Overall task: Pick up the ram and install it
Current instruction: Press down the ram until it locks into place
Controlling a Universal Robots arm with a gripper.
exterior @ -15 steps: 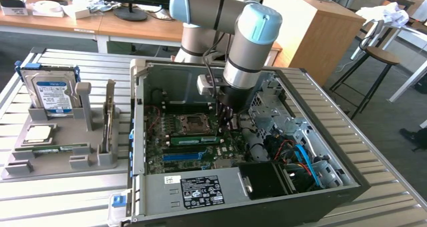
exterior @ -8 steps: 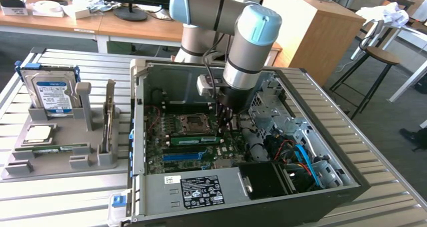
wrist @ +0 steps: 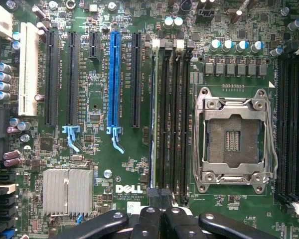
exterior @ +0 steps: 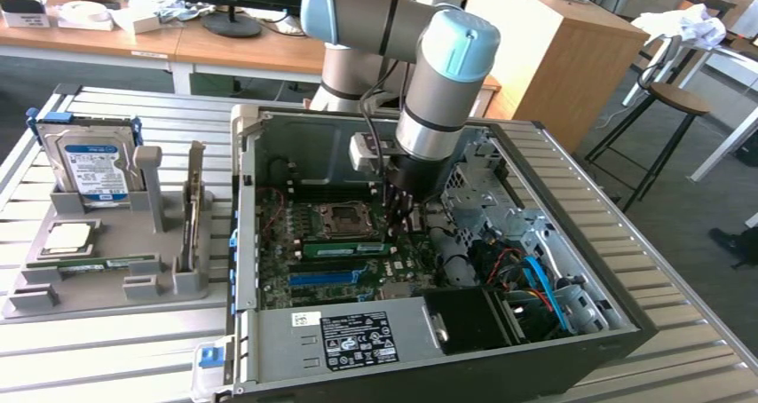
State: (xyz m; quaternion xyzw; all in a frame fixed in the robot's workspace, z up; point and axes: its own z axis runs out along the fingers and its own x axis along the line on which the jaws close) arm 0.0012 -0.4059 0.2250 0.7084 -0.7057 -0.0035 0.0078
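Observation:
The ram (exterior: 346,248) is a thin green stick standing on edge in a memory slot of the motherboard, inside the open computer case (exterior: 569,243). In the wrist view the ram (wrist: 152,114) shows as a narrow pale edge in the slot beside the black memory slots (wrist: 174,114). My gripper (exterior: 399,228) reaches down into the case at the end of the stick towards the exterior view's right. Its black fingers (wrist: 147,219) are shut together, and the gripper (wrist: 159,199) tips sit just over that end of the ram. I cannot tell whether they touch it.
A blue slot (wrist: 113,79) and black card slots lie beside the memory slots, with the open processor socket (wrist: 234,134) on the other side. Left of the case in the exterior view, a grey holder (exterior: 119,283) carries a hard drive (exterior: 89,163), an upright card (exterior: 193,208) and a thin green strip (exterior: 95,264).

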